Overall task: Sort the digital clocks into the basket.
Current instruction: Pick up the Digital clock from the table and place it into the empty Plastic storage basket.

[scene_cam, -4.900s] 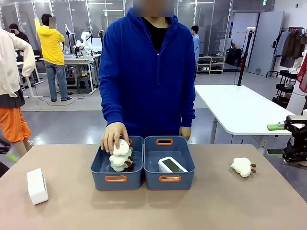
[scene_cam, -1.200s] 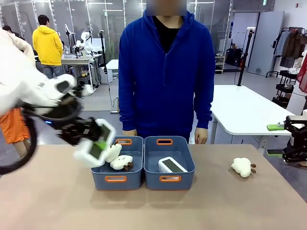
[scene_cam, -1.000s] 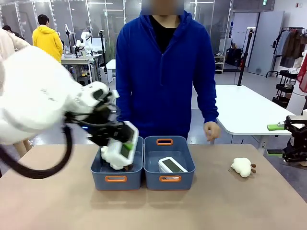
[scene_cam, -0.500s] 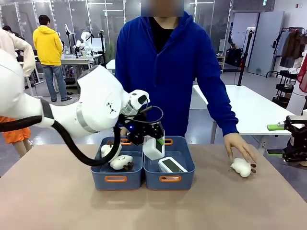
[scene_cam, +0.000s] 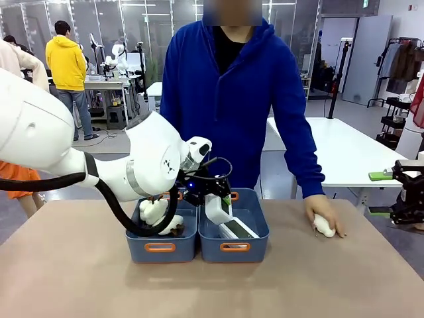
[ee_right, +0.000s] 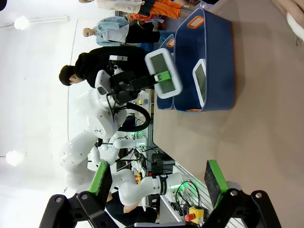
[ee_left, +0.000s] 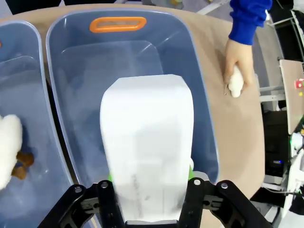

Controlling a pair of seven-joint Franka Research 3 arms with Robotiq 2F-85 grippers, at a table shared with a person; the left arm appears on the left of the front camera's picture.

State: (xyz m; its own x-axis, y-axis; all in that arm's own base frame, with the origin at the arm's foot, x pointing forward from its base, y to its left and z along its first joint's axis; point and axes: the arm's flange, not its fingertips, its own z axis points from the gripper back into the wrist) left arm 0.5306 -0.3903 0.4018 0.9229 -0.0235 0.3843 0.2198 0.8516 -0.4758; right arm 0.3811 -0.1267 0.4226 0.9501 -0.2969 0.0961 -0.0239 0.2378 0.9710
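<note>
**Second clock held over right-hand basket**

While clamped in the left gripper (scene_cam: 213, 197), second digital clock (scene_cam: 216, 208) hangs tilted over the right-hand basket (scene_cam: 258, 242), lower end down inside the rim, close above the first digital clock (scene_cam: 237, 229) lying face-up on the basket floor. Cannot tell from the front view whether the two clocks touch. From the left wrist view: white side of the held clock (ee_left: 146, 142) squeezed between the green-padded fingers at its near end, bare blue-grey basket floor (ee_left: 85, 95) beyond it, orange handle slot (ee_left: 118, 23) at the far wall. From the right wrist view: screen face of the held clock (ee_right: 164, 73) visible, a green pad pressed on its screen, above the basket (ee_right: 216, 71) with the other clock (ee_right: 200, 81) leaning inside.

Left-hand twin bin (scene_cam: 159, 248) touching the basket side by side, holding cream plush toys (scene_cam: 154, 212), partly hidden behind the left arm.

Right gripper (ee_right: 161, 183) spread wide, nothing between the green pads, off at the table's right side, well apart from both bins.

Person's hand (scene_cam: 322, 215) cupped on the table, right of the basket, covering a cream plush toy (scene_cam: 324, 226); same hand (ee_left: 239, 59) and toy seen in the left wrist view.
</note>
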